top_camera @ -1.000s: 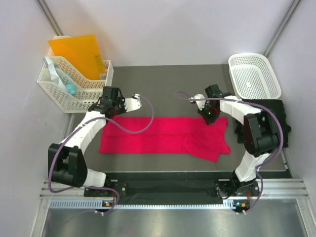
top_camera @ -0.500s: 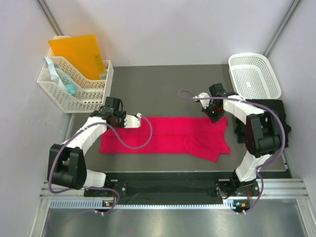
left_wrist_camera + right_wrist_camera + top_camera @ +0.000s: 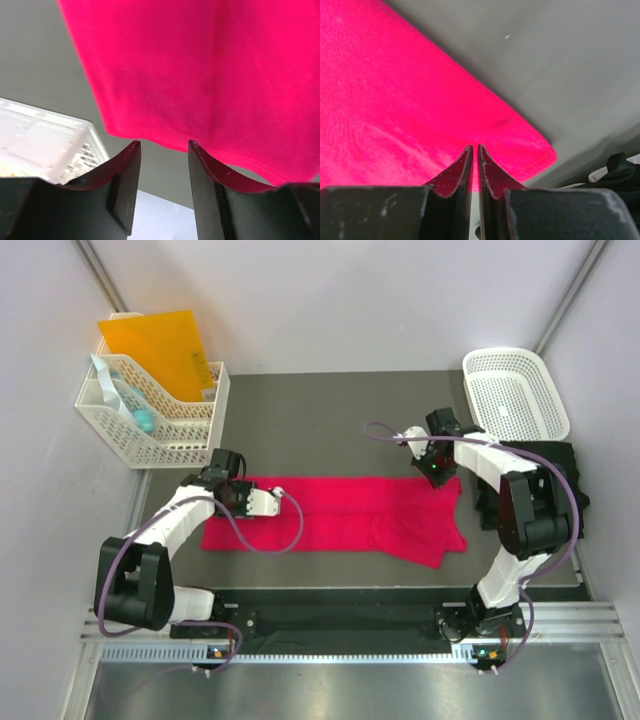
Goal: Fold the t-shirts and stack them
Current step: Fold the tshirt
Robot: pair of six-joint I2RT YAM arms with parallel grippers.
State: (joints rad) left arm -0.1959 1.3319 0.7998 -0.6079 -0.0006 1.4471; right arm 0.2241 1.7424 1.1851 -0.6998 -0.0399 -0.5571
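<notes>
The pinkish-red t-shirt (image 3: 340, 515) lies flat as a long band across the dark table (image 3: 330, 420); it also fills the wrist views (image 3: 200, 65) (image 3: 395, 100). My left gripper (image 3: 230, 490) (image 3: 163, 145) stands open at the shirt's far left edge, with nothing between its fingers. At the shirt's far right corner, my right gripper (image 3: 437, 472) (image 3: 474, 147) has its fingers almost together with only a thin slit, and no cloth is pinched in it. The black t-shirt (image 3: 545, 465) (image 3: 620, 170) lies bunched at the right edge, partly behind the right arm.
A white lattice basket (image 3: 515, 390) stands at the back right. A white lattice organiser (image 3: 150, 420) (image 3: 45, 145) holding an orange folder (image 3: 160, 345) stands at the back left, close to the left gripper. Purple cables loop over the shirt.
The left gripper has come toward me onto the shirt's far left edge and opened. The right gripper shifted slightly right and back at the far right corner.
</notes>
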